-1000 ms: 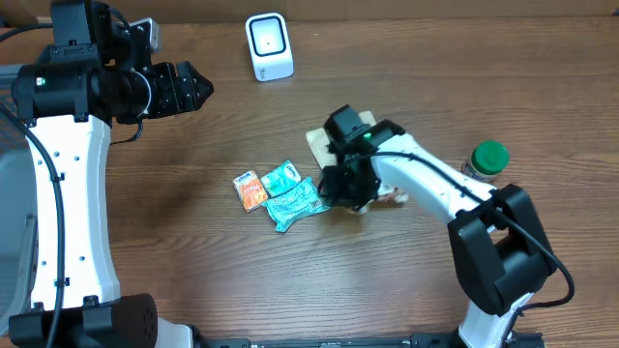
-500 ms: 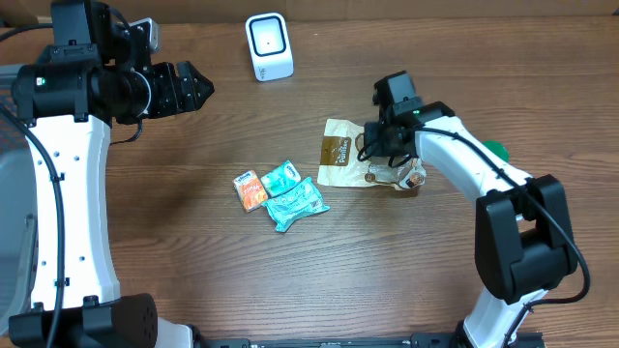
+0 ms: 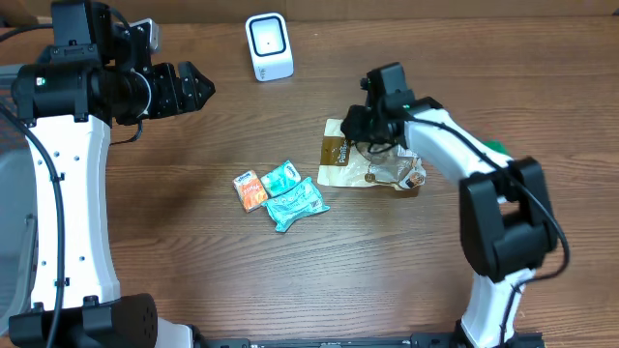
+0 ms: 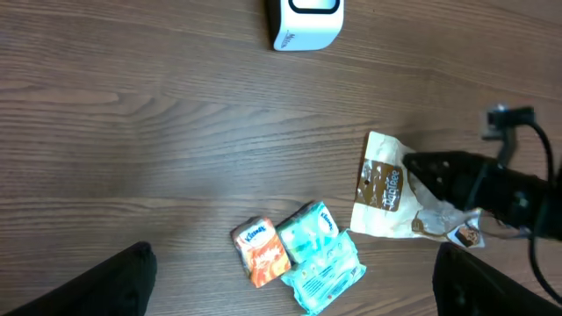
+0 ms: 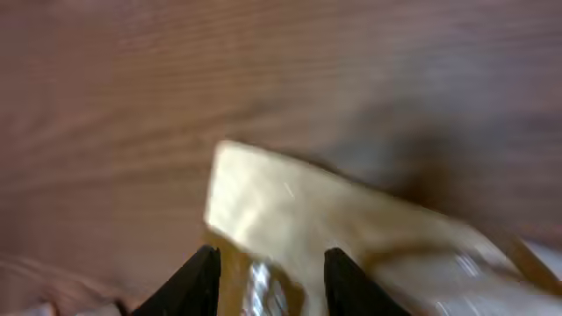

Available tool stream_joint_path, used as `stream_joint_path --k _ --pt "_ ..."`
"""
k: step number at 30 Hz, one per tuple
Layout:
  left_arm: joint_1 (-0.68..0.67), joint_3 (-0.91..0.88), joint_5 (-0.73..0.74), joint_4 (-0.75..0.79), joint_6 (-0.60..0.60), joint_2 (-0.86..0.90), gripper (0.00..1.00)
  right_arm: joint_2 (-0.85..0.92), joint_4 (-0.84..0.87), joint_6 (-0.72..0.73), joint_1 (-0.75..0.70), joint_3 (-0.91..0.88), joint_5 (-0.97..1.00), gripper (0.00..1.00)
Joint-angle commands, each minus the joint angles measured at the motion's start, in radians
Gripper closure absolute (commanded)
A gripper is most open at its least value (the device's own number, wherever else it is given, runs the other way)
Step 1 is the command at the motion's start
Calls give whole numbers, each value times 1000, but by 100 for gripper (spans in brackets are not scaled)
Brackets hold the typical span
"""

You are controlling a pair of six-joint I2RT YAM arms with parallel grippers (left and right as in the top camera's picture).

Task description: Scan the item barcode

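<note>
On table [image 3: 193, 261] right of centre, tan snack bag [image 3: 372, 166] is lying flat, brown label showing, near three small packets [image 3: 282, 193] on its left. I'm seeing right tool [image 5: 270, 268] moving above bag's upper edge, fingers part-way apart. Wrist view is blurring, but it is not pinching. Left tool [image 3: 198, 87] is hanging at far left, fingers spread wide, holding nothing. White scanner [image 3: 269, 45] is standing at table's back edge, well apart from bag.
</note>
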Motion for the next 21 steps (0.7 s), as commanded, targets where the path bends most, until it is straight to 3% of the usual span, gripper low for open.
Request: stream_joint_path --k 1,9,21 --pt "-3 8 -6 5 1 12 10 77 13 55 1 120 -61 63" --pt "-2 8 -7 3 5 12 9 119 55 56 2 131 -19 63" --pt "-2 8 -57 -20 5 12 5 141 -69 76 40 131 -168 62"
